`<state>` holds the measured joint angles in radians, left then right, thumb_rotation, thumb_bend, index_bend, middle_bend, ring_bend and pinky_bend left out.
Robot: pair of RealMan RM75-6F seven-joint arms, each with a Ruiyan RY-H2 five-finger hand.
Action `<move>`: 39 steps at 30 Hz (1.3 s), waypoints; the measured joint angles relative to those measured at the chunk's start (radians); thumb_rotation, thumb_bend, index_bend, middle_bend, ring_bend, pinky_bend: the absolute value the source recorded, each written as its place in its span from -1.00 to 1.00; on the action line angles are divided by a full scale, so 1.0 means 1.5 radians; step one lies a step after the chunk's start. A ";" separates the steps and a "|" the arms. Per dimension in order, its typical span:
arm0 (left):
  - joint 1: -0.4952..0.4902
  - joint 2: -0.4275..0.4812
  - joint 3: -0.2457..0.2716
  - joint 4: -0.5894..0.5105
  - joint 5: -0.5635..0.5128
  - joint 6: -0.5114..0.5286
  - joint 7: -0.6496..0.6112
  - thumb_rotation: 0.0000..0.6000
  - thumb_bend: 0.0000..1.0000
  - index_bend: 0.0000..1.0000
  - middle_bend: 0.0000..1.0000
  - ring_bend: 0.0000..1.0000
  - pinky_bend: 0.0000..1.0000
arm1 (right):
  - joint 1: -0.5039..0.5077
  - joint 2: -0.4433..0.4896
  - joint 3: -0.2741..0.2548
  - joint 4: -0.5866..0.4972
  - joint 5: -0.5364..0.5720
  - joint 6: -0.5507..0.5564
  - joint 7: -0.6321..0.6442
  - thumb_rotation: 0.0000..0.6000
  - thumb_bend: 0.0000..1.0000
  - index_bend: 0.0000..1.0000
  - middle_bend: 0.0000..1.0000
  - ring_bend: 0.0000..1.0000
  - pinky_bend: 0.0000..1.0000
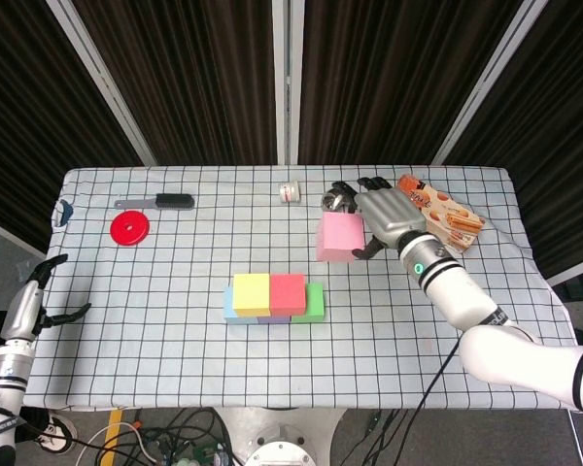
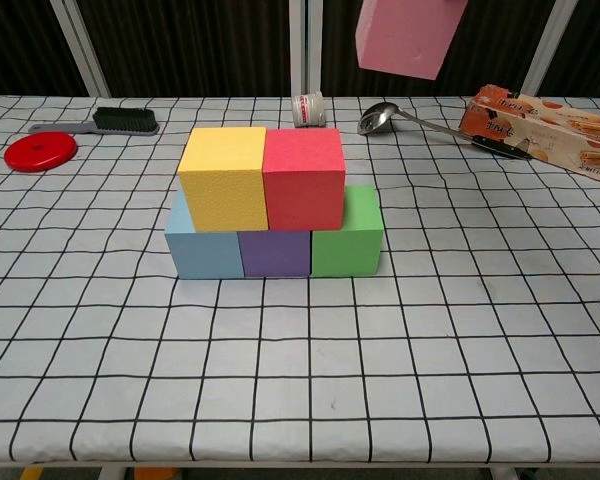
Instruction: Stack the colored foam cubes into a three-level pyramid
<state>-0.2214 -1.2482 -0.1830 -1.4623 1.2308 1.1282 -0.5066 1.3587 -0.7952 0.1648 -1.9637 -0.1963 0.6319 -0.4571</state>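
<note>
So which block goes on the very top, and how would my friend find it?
Start at the checked table and find the block stack in its middle, yellow cube beside red cube on top. Look right and behind it, up in the air: the right hand holds the pink cube. It is the only block off the table.

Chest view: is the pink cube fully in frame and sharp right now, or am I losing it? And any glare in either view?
Chest view: the pink cube is cut off by the top edge, with slightly soft edges; the right hand holding it is out of frame. Head view: cube and right hand both show whole and fairly sharp. Lighting is even in both views, with no glare on the checked cloth.
</note>
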 measured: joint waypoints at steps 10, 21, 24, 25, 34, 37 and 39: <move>0.003 -0.001 0.001 0.007 0.003 0.003 -0.017 1.00 -0.68 -0.74 -0.77 -1.00 -0.88 | 0.097 -0.010 -0.016 -0.009 0.092 -0.001 -0.007 1.00 -0.66 -1.00 -0.14 -1.00 -1.00; 0.008 0.000 0.005 0.010 0.015 0.011 -0.036 1.00 -0.68 -0.74 -0.77 -1.00 -0.88 | 0.217 -0.046 -0.045 -0.026 0.223 0.018 -0.045 1.00 -0.66 -1.00 -0.11 -1.00 -1.00; 0.008 0.000 0.006 0.013 0.016 0.011 -0.040 1.00 -0.68 -0.74 -0.77 -1.00 -0.88 | 0.240 -0.061 -0.051 -0.024 0.249 0.025 -0.056 1.00 -0.66 -1.00 -0.10 -1.00 -1.00; 0.008 -0.001 0.007 0.014 0.016 0.010 -0.041 1.00 -0.68 -0.74 -0.77 -1.00 -0.88 | 0.248 -0.065 -0.054 -0.024 0.258 0.029 -0.059 1.00 -0.66 -1.00 -0.10 -1.00 -1.00; 0.007 -0.005 0.009 0.020 0.018 0.007 -0.047 1.00 -0.68 -0.74 -0.77 -1.00 -0.88 | 0.298 -0.082 -0.059 -0.046 0.323 0.090 -0.096 1.00 -0.66 -1.00 -0.07 -1.00 -1.00; 0.007 -0.004 0.009 0.018 0.023 0.011 -0.046 1.00 -0.68 -0.74 -0.77 -1.00 -0.88 | 0.310 -0.093 -0.056 -0.060 0.341 0.112 -0.109 1.00 -0.66 -1.00 -0.07 -1.00 -1.00; 0.008 -0.004 0.010 0.015 0.024 0.013 -0.045 1.00 -0.68 -0.74 -0.77 -1.00 -0.88 | 0.315 -0.099 -0.051 -0.067 0.347 0.124 -0.116 1.00 -0.66 -1.00 -0.07 -1.00 -1.00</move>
<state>-0.2098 -1.2539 -0.1675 -1.4391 1.2674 1.1474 -0.5735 1.8309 -0.9442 0.0876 -2.0639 0.3242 0.8181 -0.6311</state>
